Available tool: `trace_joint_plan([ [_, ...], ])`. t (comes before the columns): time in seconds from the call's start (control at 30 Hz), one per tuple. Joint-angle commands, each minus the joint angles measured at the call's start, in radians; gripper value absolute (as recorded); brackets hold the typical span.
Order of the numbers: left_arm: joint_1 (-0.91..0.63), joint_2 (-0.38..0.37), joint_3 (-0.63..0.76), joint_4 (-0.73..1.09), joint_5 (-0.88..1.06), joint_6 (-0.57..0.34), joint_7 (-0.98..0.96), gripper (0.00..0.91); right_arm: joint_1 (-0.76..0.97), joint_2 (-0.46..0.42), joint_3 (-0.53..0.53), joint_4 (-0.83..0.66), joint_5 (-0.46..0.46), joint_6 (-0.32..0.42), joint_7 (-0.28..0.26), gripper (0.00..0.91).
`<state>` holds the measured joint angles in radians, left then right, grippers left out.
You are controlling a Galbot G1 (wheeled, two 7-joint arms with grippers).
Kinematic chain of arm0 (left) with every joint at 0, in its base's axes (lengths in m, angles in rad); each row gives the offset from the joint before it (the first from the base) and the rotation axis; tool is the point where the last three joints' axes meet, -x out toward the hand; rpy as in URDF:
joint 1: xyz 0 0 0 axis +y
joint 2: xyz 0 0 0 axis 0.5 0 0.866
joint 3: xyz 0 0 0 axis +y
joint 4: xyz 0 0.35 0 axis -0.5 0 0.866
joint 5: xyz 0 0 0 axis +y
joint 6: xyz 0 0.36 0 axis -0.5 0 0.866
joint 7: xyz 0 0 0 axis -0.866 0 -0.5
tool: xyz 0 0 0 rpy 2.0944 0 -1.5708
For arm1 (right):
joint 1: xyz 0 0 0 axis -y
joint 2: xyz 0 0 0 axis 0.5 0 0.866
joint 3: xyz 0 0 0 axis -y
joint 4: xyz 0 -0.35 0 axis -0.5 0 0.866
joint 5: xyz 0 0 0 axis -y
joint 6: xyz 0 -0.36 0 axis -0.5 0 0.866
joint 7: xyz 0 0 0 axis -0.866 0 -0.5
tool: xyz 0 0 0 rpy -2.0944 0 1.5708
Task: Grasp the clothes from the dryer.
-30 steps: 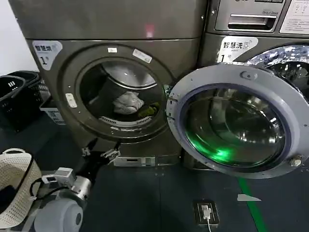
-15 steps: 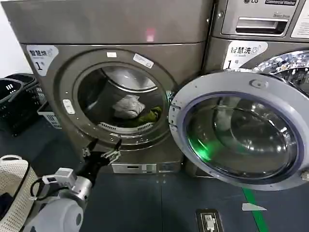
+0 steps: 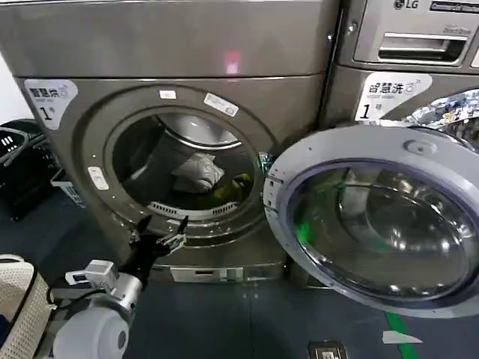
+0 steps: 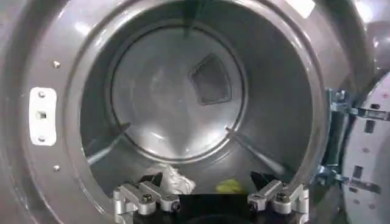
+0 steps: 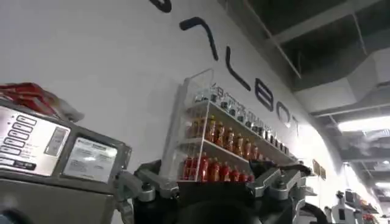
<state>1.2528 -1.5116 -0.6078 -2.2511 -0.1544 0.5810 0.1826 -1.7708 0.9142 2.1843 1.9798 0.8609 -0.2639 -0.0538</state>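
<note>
The dryer (image 3: pixel 172 45) is the bronze-grey machine on the left, and its round porthole stands open. Inside the drum lie the clothes: a whitish-grey garment (image 3: pixel 198 172) and a yellow-green one (image 3: pixel 238 185) beside it. My left gripper (image 3: pixel 159 235) is open with nothing in it, just outside and below the porthole's lower rim. In the left wrist view the whitish garment (image 4: pixel 173 179) and the yellow-green one (image 4: pixel 228 185) lie on the drum floor beyond the open gripper (image 4: pixel 207 182). My right gripper (image 5: pixel 210 173) is open and empty, pointing up at a wall.
The dryer's glass door (image 3: pixel 374 217) hangs open to the right, in front of the LG machine (image 3: pixel 404 45). Black baskets (image 3: pixel 19 161) stand at the left and a cream basket (image 3: pixel 15 299) at my lower left. A shelf of bottles (image 5: pixel 225 146) is on the wall.
The dryer has grown larger in the head view as I have come closer. My left gripper has crept up toward the porthole's lower rim, still open.
</note>
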Motion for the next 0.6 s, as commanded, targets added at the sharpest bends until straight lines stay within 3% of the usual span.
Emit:
trace_joint_plan([
  [0.03,-0.122,0.016,0.030,0.106,-0.011,-0.018,-0.004,0.907,-0.026,0.002,0.030,0.002,-0.002,-0.004,0.017,0.907],
  [0.33,-0.509,0.045,0.067,0.552,0.006,-0.128,-0.039,0.907,-0.053,0.010,0.067,0.010,-0.027,-0.013,0.001,0.907],
  [0.6,-0.707,0.032,0.122,0.883,0.033,-0.214,-0.064,0.907,-0.050,0.010,0.069,0.013,-0.026,-0.013,-0.003,0.907],
])
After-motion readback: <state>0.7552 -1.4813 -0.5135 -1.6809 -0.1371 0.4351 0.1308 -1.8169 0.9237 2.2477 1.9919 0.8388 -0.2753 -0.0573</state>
